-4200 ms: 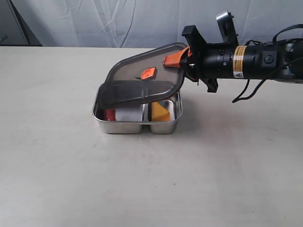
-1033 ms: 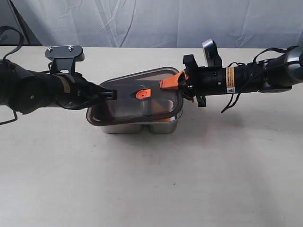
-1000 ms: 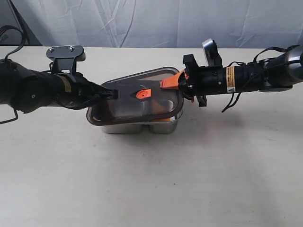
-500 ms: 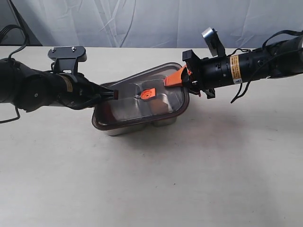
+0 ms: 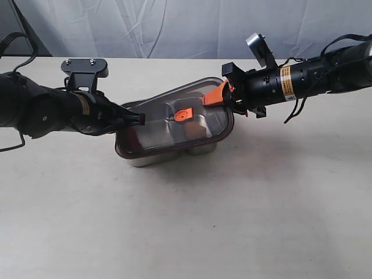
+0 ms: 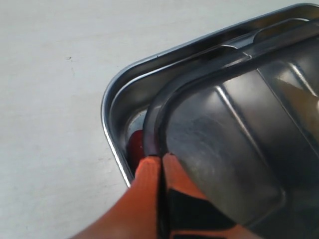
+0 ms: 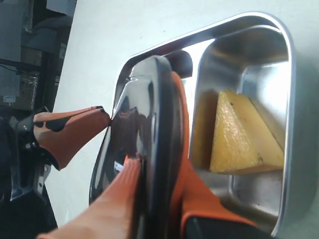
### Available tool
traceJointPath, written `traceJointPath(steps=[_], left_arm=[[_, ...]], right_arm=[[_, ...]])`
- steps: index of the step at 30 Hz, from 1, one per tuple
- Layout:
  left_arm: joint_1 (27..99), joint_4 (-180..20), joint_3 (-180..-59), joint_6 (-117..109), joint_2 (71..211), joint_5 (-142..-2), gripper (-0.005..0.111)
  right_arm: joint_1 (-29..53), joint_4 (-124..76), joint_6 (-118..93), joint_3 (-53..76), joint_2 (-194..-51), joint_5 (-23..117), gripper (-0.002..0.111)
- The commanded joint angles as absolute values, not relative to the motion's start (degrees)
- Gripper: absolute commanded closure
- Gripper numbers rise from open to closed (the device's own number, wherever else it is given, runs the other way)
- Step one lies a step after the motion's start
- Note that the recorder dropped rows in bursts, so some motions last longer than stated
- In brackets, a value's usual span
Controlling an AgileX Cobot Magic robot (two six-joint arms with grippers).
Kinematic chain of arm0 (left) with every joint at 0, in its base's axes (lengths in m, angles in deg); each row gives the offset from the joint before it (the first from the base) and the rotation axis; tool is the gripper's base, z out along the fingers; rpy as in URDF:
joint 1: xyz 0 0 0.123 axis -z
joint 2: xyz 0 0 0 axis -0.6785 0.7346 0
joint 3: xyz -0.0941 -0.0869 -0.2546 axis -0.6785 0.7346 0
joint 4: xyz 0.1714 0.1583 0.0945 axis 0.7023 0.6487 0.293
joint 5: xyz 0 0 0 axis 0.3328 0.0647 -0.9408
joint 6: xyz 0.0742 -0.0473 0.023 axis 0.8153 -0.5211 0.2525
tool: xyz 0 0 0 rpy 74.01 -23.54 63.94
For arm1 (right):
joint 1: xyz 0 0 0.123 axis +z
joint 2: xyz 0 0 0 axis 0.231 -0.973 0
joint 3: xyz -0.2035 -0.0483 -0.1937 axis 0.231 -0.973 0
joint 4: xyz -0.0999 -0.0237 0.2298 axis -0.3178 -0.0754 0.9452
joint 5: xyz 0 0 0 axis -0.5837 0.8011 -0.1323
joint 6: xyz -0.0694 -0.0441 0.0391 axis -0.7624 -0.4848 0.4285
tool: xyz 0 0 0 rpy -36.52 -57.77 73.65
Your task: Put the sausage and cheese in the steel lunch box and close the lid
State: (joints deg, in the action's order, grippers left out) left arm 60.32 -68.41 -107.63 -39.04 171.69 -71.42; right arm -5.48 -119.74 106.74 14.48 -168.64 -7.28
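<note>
— Where's our dark smoky translucent lid (image 5: 157,131)?
— Askew over the shiny rectangular steel lunch box (image 5: 197,151). Our right gripper (image 5: 214,99) pinches its rim; our left gripper (image 5: 139,118), pressed together, touches the opposite edge.
— Stiff, light, probably slick: we'd grip it by the rim.

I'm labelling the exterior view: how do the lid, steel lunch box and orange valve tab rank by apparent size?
1. lid
2. steel lunch box, unsure, since only a strip shows under the lid
3. orange valve tab
</note>
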Motion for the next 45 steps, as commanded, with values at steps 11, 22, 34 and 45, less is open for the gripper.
traceJointPath(steps=[11,22,34,45], left_arm=[[60.57,-67.3,-107.66,-38.85,167.6,-68.37,0.107],[60.57,-64.43,-107.66,-38.85,165.04,-71.34,0.107],[56.93,-64.66,-107.55,-39.22,159.29,-75.68,0.107],[56.93,-64.76,-106.13,-39.22,159.29,-74.73,0.107]], right_arm=[[-5.88,-123.85,103.26,21.52,-172.3,-4.02,0.109],[-6.01,-115.13,103.96,22.24,-172.93,-21.43,0.109],[-10.8,-115.83,108.56,23.72,-173.42,-23.11,0.109],[-10.85,-110.74,108.56,25.81,-176.64,-23.11,0.109]])
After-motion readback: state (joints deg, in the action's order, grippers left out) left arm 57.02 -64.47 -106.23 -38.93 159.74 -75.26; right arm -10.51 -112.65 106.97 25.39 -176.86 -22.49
